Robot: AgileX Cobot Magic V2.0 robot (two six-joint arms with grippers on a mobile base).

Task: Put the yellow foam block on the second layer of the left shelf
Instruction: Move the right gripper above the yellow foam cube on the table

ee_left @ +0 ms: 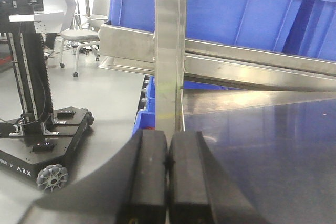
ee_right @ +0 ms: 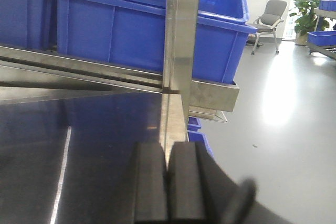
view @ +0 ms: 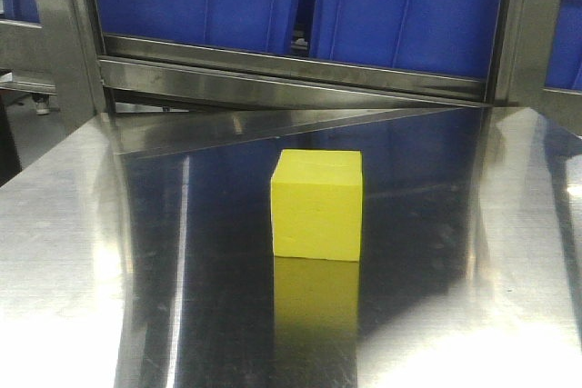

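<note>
The yellow foam block (view: 317, 204) stands upright in the middle of a shiny steel shelf surface (view: 82, 224) in the front view, its reflection below it. Neither gripper shows in that view. In the left wrist view my left gripper (ee_left: 167, 145) is shut, pads pressed together with nothing between them, near the shelf's left upright post (ee_left: 169, 51). In the right wrist view my right gripper (ee_right: 167, 153) is shut and empty too, in front of the right upright post (ee_right: 181, 35). The block is out of both wrist views.
Blue plastic bins (view: 300, 2) fill the layer above the steel surface, behind a steel rail (view: 291, 70). More blue bins (ee_left: 148, 103) sit lower beside the left post. A black mobile base (ee_left: 39, 140) and chairs (ee_left: 84, 30) stand on the floor at left; a chair (ee_right: 272, 17) at right.
</note>
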